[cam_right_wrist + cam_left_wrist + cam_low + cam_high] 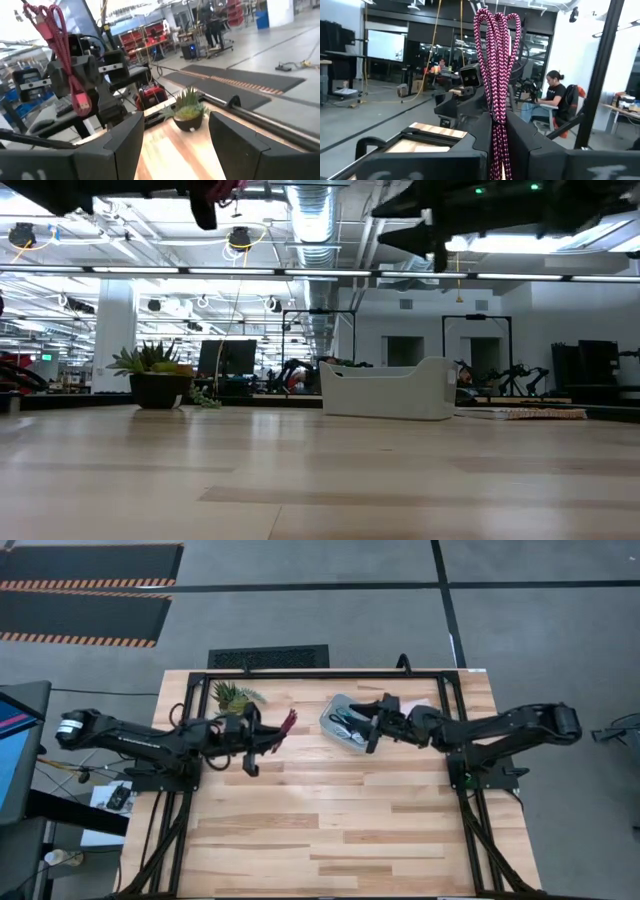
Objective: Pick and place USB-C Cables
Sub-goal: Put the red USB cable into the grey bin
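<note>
A: Where is the red cable [496, 65]?

B: The left gripper [262, 743] pinches it tight, up in the air. In the high view it sits left of the middle, above the table [330, 830]. The cable loops stick out past the fingers.

A: And the other cables [350, 726]?

B: They lie in the bin [335, 712], near the table's top edge, right of the middle. I can see dark and pale ones in there, but not each one.

A: What about the right gripper [374, 730]?

B: It hangs over the bin. Its fingers [125, 145] are spread wide and hold nothing.

A: Is there room to move?

B: Yes. The lower half of the table is bare wood. A small plant [232, 695] stands close to the top edge, just beside the left gripper. A black frame [320, 673] runs along that edge.
</note>
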